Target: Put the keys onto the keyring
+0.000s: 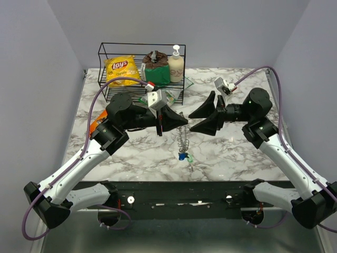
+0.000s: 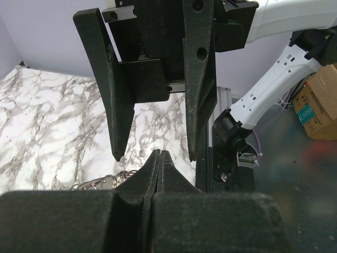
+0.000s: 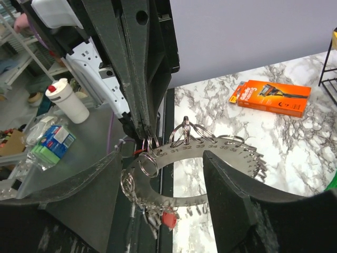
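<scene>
The keyring (image 3: 181, 153) is a flat metal arc with numbered holes and several small split rings. It hangs in the air over the middle of the table (image 1: 137, 153). My left gripper (image 3: 145, 134) is shut on one of its split rings, and in its own view the jaws (image 2: 159, 154) are pressed together. A red key (image 3: 169, 220) dangles under the arc. From above, a blue key (image 1: 182, 156) and a green key (image 1: 189, 157) show at the bottom of the keyring (image 1: 182, 138). My right gripper (image 3: 162, 158) is open, both fingers to the right of the arc, apart from it.
An orange flat packet (image 3: 271, 97) lies on the marble at the left. A black wire rack (image 1: 105, 52) at the back holds a yellow crisp bag (image 1: 121, 68), a green bag (image 1: 157, 73) and a soap bottle (image 1: 176, 63). The two grippers (image 1: 185, 121) meet tip to tip.
</scene>
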Controlling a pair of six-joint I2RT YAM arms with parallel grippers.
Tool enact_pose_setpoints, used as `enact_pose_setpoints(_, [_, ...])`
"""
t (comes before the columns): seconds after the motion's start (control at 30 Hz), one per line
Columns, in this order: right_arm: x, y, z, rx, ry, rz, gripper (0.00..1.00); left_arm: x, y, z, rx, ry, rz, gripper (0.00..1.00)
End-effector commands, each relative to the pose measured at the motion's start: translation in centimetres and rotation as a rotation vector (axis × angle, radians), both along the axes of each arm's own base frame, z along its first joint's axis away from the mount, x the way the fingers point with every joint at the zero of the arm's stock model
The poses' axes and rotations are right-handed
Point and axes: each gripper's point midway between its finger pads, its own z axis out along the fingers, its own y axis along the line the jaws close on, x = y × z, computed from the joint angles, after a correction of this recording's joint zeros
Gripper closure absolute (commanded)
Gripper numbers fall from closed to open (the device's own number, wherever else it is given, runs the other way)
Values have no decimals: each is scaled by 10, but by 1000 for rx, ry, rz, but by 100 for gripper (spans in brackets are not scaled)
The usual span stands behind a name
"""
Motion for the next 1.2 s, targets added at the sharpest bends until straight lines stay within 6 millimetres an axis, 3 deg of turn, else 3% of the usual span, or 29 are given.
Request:
enact_pose_setpoints(0.0, [-5, 3, 10, 14, -22, 31, 33, -10, 3, 19, -55, -50, -31, 100])
enact_pose_setpoints(0.33, [-3, 7, 11, 14, 1, 30, 48, -10, 1, 17, -60, -38, -38, 100])
enact_pose_setpoints(0.43, [-1, 8, 0, 3, 34, 20, 50, -9, 1, 14, -57, -33, -32, 100])
enact_pose_setpoints(0.8, [23, 4, -34, -63, 76, -147, 48, 7, 5, -37, 16, 76, 76, 100])
enact_pose_setpoints(0.93, [41, 0, -52, -97, 118, -260, 48, 17, 7, -50, 22, 127, 146, 99])
enact_pose_setpoints(1.03, [51, -5, -72, -133, 159, -339, 48, 24, 10, -63, 30, 155, 197, 78])
enact_pose_setpoints(1.07, [52, -7, -78, -145, 171, -359, 48, 26, 10, -67, 36, 170, 205, 63])
enact_pose_setpoints(1.17, [57, -13, -103, -188, 205, -414, 48, 26, 9, -84, 61, 205, 209, 50])
